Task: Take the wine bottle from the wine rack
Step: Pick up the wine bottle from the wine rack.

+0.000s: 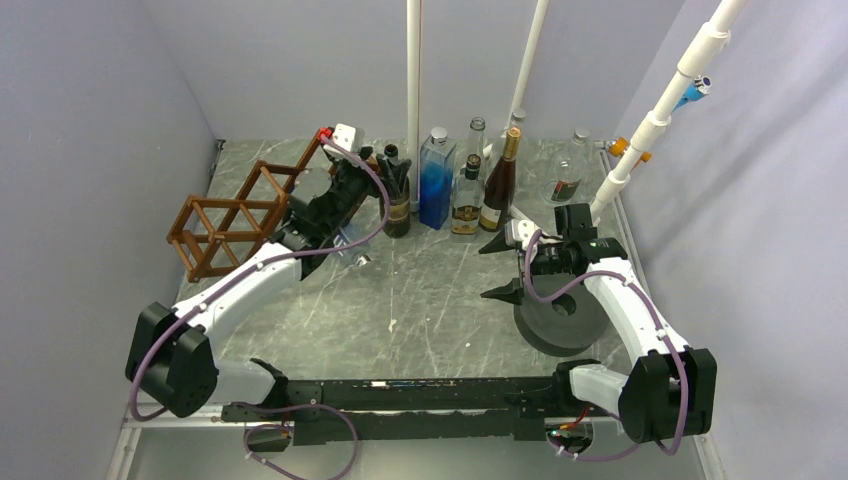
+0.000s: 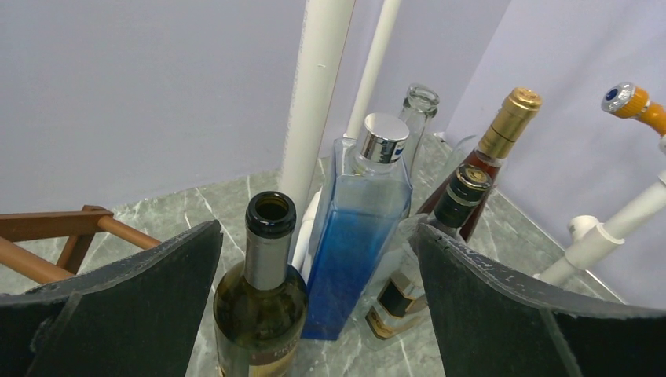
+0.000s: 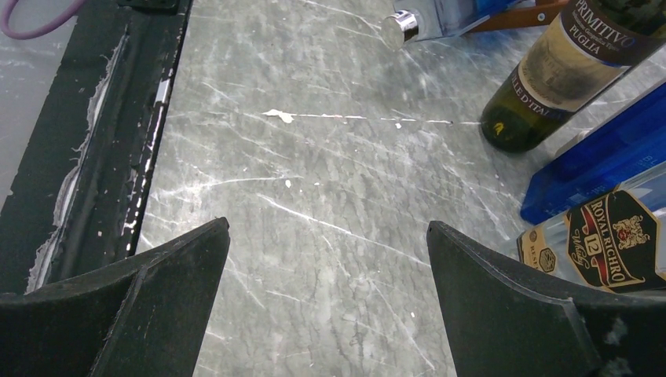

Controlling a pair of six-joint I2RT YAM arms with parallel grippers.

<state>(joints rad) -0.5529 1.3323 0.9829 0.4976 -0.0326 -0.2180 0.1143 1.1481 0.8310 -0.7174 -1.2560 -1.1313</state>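
The brown wooden wine rack (image 1: 235, 215) stands at the left of the table, and its visible cells hold nothing. One corner of the wine rack (image 2: 55, 236) shows in the left wrist view. The dark green wine bottle (image 1: 398, 212) stands upright on the table right of the rack, its mouth uncorked. My left gripper (image 1: 385, 192) is open with the wine bottle (image 2: 263, 290) between its fingers, close to the left finger (image 2: 118, 306) with a thin gap showing. My right gripper (image 1: 505, 268) hangs open over bare table, and the wine bottle's base (image 3: 550, 71) is off to one side.
A blue square bottle (image 1: 436, 180), a flat labelled bottle (image 1: 467, 195) and a gold-capped brown bottle (image 1: 497, 185) stand right of the wine bottle. A clear bottle (image 1: 355, 255) lies under the left arm. White pipes (image 1: 413, 90) rise behind. A grey disc (image 1: 560, 320) sits under the right arm.
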